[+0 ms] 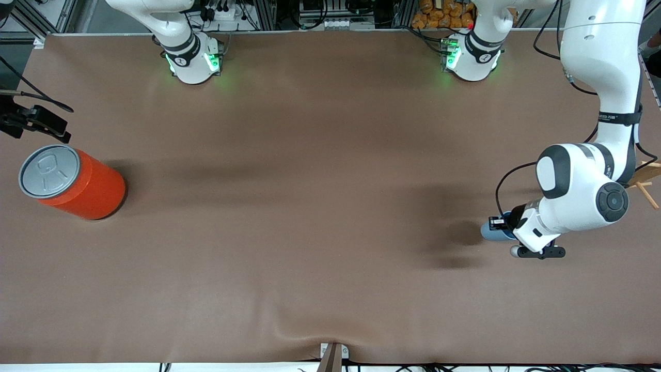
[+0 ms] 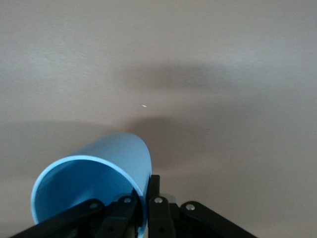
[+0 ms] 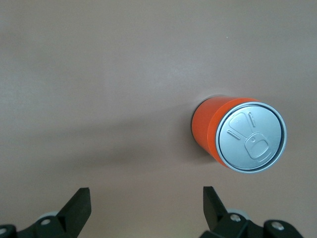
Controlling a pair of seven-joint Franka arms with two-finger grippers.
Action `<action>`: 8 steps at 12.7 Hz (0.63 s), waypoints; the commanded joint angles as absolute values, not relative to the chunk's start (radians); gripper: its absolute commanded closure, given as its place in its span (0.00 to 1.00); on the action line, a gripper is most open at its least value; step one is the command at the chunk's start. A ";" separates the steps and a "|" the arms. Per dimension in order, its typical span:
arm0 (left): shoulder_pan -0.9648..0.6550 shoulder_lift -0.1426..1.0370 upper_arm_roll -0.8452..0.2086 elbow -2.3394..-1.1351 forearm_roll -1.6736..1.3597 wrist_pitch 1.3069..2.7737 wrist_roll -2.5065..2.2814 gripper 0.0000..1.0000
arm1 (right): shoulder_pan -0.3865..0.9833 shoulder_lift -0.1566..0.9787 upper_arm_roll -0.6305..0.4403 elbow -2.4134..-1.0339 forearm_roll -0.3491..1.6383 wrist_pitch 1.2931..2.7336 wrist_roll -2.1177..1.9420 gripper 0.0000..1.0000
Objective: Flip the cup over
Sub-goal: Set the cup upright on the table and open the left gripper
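Two white arms work a brown table (image 1: 310, 206): seen from the front, the left arm drops from its base, elbow bent, its wrist turned sideways low over the table at its own end, the left gripper (image 1: 498, 227) clamped on a light-blue cup (image 1: 490, 232) that pokes out from under the wrist, mostly hidden by it. White lettering on a black strap around the forearm is too small to read. An orange can (image 1: 77, 183) with a grey pull-tab lid stands well apart at the right arm's end, and only a dark piece of the waiting right arm's hand shows at the picture's edge above it. From the left wrist, the cup (image 2: 94, 183) lies tilted on its side above the table, mouth toward the camera, its rim pinched between the black fingers (image 2: 158, 213). From the right wrist, the right gripper (image 3: 146, 208) hangs wide open with nothing between its fingers, above the table beside the can (image 3: 237, 134); the lid bears only an embossed tab outline.
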State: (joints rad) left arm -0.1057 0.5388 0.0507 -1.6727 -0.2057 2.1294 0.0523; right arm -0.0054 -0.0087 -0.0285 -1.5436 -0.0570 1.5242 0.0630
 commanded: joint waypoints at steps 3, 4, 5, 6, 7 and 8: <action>-0.127 0.568 0.054 -1.672 -0.068 2.157 -0.043 1.00 | -0.026 0.002 -0.012 -1.520 -0.051 1.503 0.058 0.00; -0.129 0.571 0.051 -1.671 -0.052 2.167 -0.066 1.00 | -0.026 0.002 -0.012 -1.520 -0.051 1.503 0.058 0.00; -0.129 0.569 0.048 -1.671 -0.051 2.168 -0.074 0.87 | -0.026 0.002 -0.012 -1.520 -0.051 1.503 0.058 0.00; -0.130 0.568 0.046 -1.669 -0.052 2.168 -0.074 0.63 | -0.025 0.002 -0.012 -1.520 -0.051 1.503 0.058 0.00; -0.130 0.566 0.046 -1.667 -0.057 2.168 -0.074 0.32 | -0.025 0.002 -0.012 -1.520 -0.051 1.503 0.058 0.00; -0.130 0.560 0.046 -1.664 -0.063 2.168 -0.075 0.00 | -0.025 0.002 -0.012 -1.520 -0.045 1.503 0.058 0.00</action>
